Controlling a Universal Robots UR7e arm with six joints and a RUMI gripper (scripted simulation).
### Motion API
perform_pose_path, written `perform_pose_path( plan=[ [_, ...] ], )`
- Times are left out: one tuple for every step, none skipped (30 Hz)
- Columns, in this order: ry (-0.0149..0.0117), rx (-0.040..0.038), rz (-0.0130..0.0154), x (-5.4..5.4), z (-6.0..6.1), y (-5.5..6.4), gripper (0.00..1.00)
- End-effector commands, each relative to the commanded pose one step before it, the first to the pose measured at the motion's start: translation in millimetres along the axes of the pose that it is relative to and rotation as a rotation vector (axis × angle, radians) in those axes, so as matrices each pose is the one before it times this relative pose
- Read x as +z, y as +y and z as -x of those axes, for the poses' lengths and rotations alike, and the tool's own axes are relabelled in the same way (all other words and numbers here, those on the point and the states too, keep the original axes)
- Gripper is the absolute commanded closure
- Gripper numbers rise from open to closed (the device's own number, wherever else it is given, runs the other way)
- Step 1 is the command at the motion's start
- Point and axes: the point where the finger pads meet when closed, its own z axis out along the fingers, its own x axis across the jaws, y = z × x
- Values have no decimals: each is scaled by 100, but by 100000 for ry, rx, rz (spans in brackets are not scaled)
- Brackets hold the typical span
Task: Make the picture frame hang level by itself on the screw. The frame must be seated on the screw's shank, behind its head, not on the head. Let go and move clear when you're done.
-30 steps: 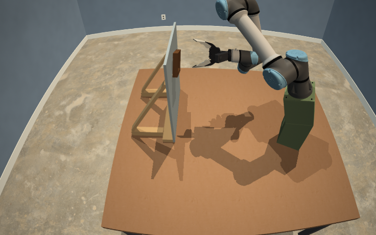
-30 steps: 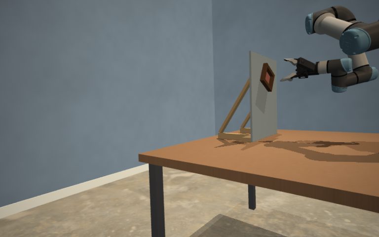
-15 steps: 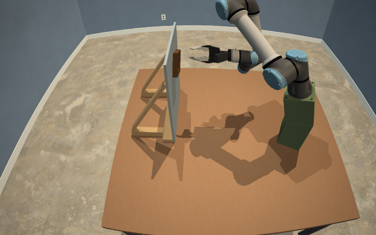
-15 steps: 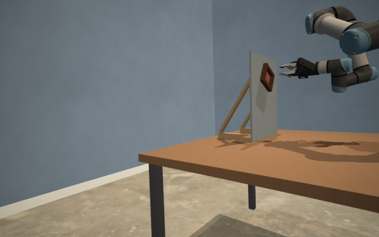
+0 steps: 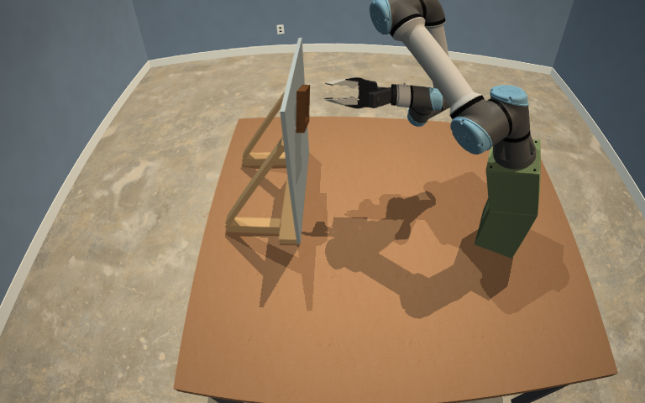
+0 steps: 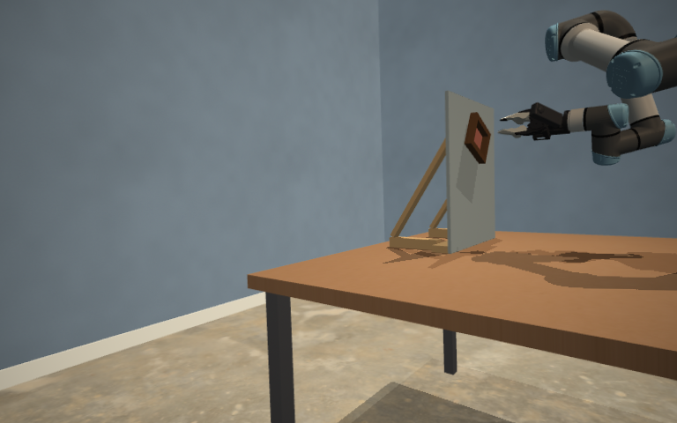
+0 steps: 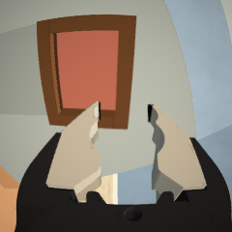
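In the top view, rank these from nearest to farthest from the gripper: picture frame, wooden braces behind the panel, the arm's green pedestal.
Measured from the gripper, which is partly closed and holds nothing:
1. Picture frame, just ahead of the fingertips, on the panel's front face.
2. Wooden braces, behind the panel, on its far side from the gripper.
3. Green pedestal, back at the arm's base, at the table's right edge.

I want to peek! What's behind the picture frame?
Behind the picture frame stands the flat grey board, propped up by wooden braces. The frame covers the screw, so it can't be seen.
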Motion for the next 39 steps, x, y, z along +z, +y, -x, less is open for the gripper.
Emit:
perform_pose_path(
  plan=[
    [47,-50,-20,6,-34,-13,71],
    [0,0,0,0,0,0,71],
    [0,0,0,0,0,0,71],
    [0,0,0,0,0,0,71],
    [0,0,0,0,0,0,71],
    [0,0,0,0,0,0,71],
    [0,0,0,0,0,0,71],
    [0,0,0,0,0,0,71],
    [0,0,0,0,0,0,71],
    [2,0,2,3,-2,-1,71],
    [5,0,4,7,-4,-3,71],
    [9,0,6,12,-7,-5,71],
    [12,1,8,16,-10,-7,71],
    [15,1,10,20,-12,-8,71],
    [16,1,11,22,-13,-9,71],
    [0,0,0,0,0,0,71],
    [0,0,0,0,0,0,71],
    [17,1,12,23,-14,-9,71],
    [16,1,11,22,-13,-9,71],
    [14,1,10,20,-12,-8,71],
    [12,1,8,16,-10,-7,71],
    [9,0,6,12,-7,-5,71],
    [5,0,4,7,-4,-3,71],
    [2,0,2,3,-2,-1,71],
    [0,0,0,0,0,0,71],
    [0,0,0,0,0,0,71],
    [0,0,0,1,0,0,71],
    [0,0,0,3,0,0,71],
    [0,0,0,6,0,0,71],
    [0,0,0,10,0,0,71],
    [0,0,0,14,0,0,71],
    [1,0,0,19,0,0,71],
    [0,0,0,0,0,0,71],
    [0,0,0,0,0,0,71],
    [1,0,0,24,0,0,71],
    [1,0,0,30,0,0,71],
    [1,0,0,36,0,0,71],
    [1,0,0,43,0,0,71],
    [0,0,0,50,0,0,71]
  ],
)
